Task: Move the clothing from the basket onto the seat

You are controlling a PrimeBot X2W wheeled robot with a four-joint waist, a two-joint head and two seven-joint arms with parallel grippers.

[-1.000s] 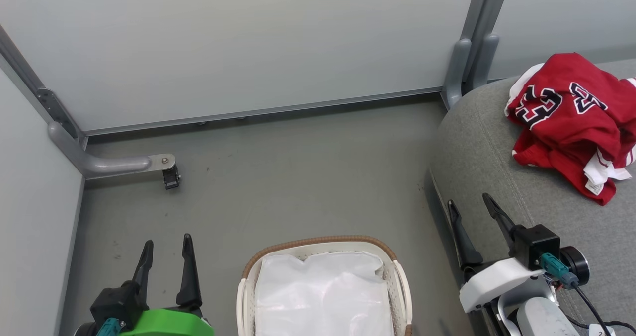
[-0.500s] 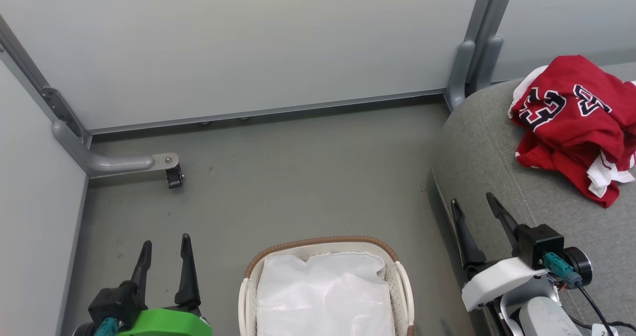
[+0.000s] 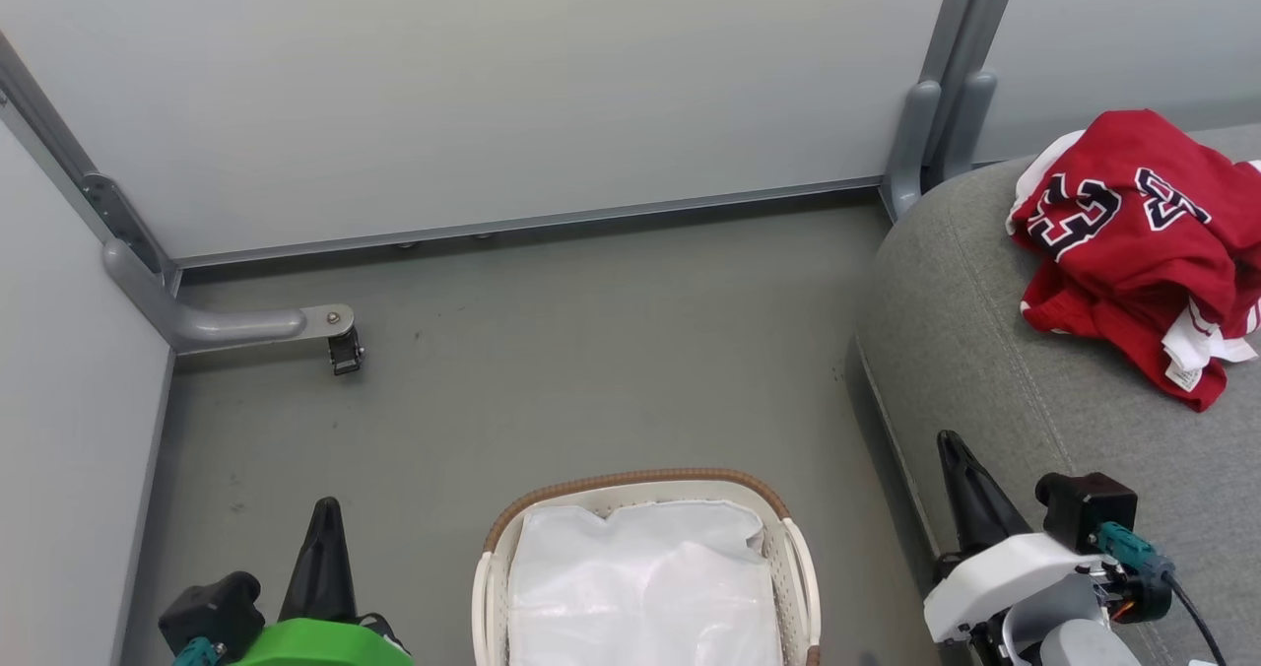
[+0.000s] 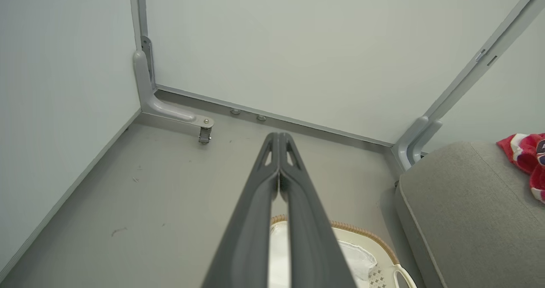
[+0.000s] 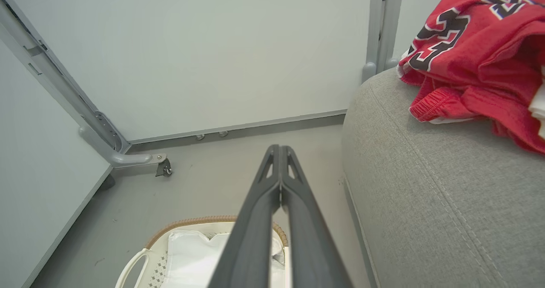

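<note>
The red clothing (image 3: 1133, 242) with white trim and black-and-white lettering lies crumpled on the grey seat (image 3: 995, 351) at the right; it also shows as the clothing (image 5: 472, 58) on the seat (image 5: 425, 185) and a red corner (image 4: 526, 156) on the seat (image 4: 460, 203). The white basket (image 3: 497, 548) with a brown rim stands on the floor at bottom centre and holds just its white liner (image 3: 640, 587). My left gripper (image 3: 325, 513) is shut and empty, left of the basket. My right gripper (image 3: 951, 446) is shut and empty at the seat's front edge, short of the clothing.
Pale partition walls close in the back and left. A grey metal foot with a small black caster (image 3: 343, 353) juts onto the floor at the left. Another upright post (image 3: 931, 124) stands behind the seat's corner. Bare grey floor lies between the basket and the back wall.
Both grippers have closed from open to shut, with nothing in them. The right gripper has dropped slightly lower in the head view. The clothing and basket have stayed put.
</note>
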